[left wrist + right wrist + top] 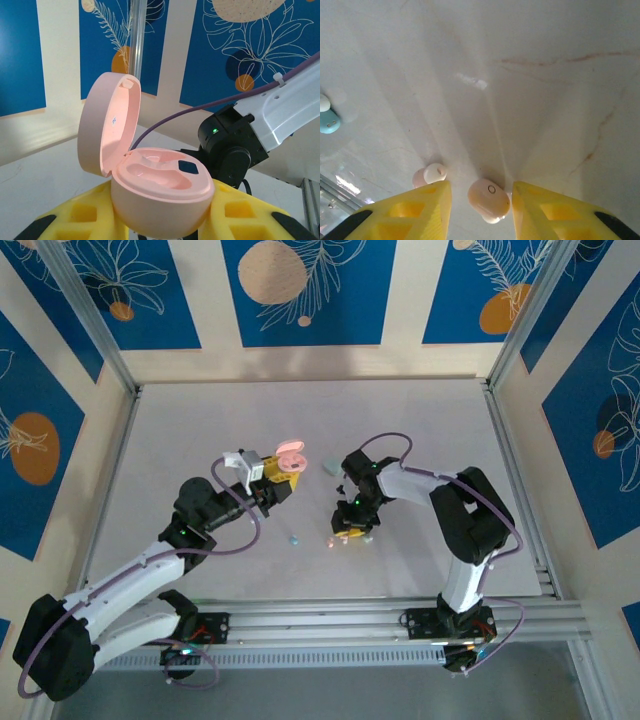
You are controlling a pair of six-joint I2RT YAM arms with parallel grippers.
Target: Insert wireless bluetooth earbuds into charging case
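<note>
The right gripper point(481, 192) is shown with its jaws apart, straddling a pink earbud point(489, 200) that lies on the table. A second pink earbud point(433, 175) is seen just beside one finger. The left gripper point(159, 222) is clamped on the pink charging case point(160, 187), whose lid is open. If caught off-centre, the rounded earbud could be squeezed out sideways, or its neighbour nudged. The smooth white table point(200, 440) is enclosed by blue floral wall panels point(310, 290).

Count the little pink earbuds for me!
2. One pink earbud lies between the right pincer's tips; the other sits just outside them. More may be hidden.
</note>
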